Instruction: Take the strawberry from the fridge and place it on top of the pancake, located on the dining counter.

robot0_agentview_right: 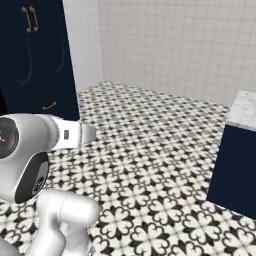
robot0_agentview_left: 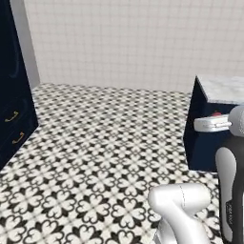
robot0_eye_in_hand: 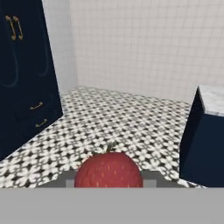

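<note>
The strawberry (robot0_eye_in_hand: 108,170), red with a small green stalk, sits low in the hand view between the two fingertips of my gripper (robot0_eye_in_hand: 108,182), which is shut on it. From the left base view the white hand (robot0_agentview_left: 212,124) points left at mid-height, and a speck of the red strawberry (robot0_agentview_left: 217,114) shows above it. One end of the dining counter (robot0_agentview_left: 223,89), marbled white on a navy base, stands at the right, apart from the hand; the dining counter (robot0_eye_in_hand: 213,99) is also ahead on the right. The fridge and the pancake are out of view.
Navy cabinets (robot0_eye_in_hand: 24,74) with gold handles stand on the left. A pale tiled wall (robot0_eye_in_hand: 140,43) closes the back. Black-and-white patterned floor (robot0_agentview_left: 105,143) lies open between cabinets and counter.
</note>
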Robot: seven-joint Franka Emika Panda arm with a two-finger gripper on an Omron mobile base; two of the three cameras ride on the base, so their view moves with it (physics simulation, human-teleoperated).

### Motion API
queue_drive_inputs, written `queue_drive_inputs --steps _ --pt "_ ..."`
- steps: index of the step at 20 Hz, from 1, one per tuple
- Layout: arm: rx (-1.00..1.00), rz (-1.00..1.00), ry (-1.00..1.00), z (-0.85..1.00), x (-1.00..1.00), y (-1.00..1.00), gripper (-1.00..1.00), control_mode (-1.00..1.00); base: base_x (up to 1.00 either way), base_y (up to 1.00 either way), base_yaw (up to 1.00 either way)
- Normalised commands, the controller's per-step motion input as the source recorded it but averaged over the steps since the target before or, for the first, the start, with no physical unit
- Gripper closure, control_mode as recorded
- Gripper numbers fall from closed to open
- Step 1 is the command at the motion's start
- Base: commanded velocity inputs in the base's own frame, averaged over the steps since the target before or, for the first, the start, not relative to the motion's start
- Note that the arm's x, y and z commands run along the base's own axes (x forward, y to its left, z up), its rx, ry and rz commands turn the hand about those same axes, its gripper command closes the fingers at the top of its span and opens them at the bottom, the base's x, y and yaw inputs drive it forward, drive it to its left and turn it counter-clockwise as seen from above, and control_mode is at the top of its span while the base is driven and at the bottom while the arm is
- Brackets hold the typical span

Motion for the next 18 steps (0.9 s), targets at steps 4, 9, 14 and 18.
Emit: queue_drive_inputs --steps 4,9,14,18 --pt "0.00 0.00 0.00 0.00 0.00 0.00 1.00 1.00 1.00 0.35 -0.44" --pt "0.00 0.00 0.00 0.00 0.00 0.00 1.00 1.00 1.00 0.64 -0.39" --pt "0.00 0.00 0.00 0.00 0.00 0.00 1.00 1.00 1.00 0.89 -0.34" --pt "0.00 0.00 0.00 0.00 0.00 0.00 1.00 1.00 1.00 0.94 -0.30"
